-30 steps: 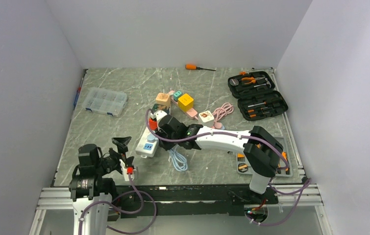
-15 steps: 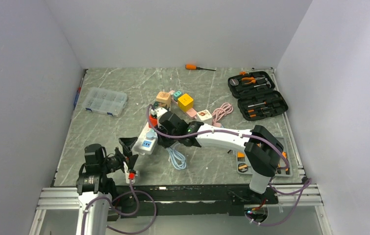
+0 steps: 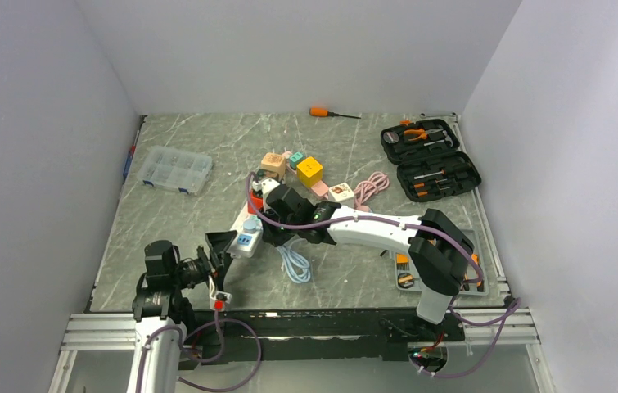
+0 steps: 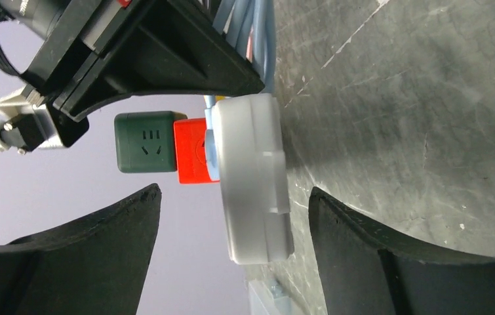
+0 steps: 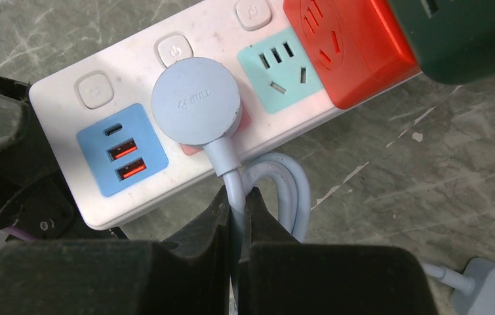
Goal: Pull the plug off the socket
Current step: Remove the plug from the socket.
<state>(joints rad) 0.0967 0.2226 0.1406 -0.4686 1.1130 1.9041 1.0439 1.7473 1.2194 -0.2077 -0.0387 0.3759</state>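
Note:
A round pale-blue plug (image 5: 195, 108) sits in a white power strip (image 5: 54, 98), between its USB panel and a teal outlet. My right gripper (image 5: 237, 197) is shut on the plug's pale-blue cable (image 5: 230, 172) just below the plug. In the top view the strip (image 3: 241, 243) lies mid-table with the plug (image 3: 251, 223) on it. My left gripper (image 4: 235, 193) is open, and the strip's end (image 4: 251, 184) lies between its fingers (image 4: 67, 249) with gaps on both sides. A red adapter (image 4: 192, 151) and a dark green one (image 4: 143, 141) stick out of the strip.
The cable's coil (image 3: 295, 266) lies near the strip. Coloured adapter cubes (image 3: 309, 170) and a pink cable (image 3: 371, 187) lie behind it. A clear organiser box (image 3: 176, 169) is at left, an open tool case (image 3: 430, 158) at right, an orange screwdriver (image 3: 328, 113) at the back.
My left gripper has moved right, up to the strip's near end, which now lies between its fingers. The right gripper stays shut on the cable and has barely shifted.

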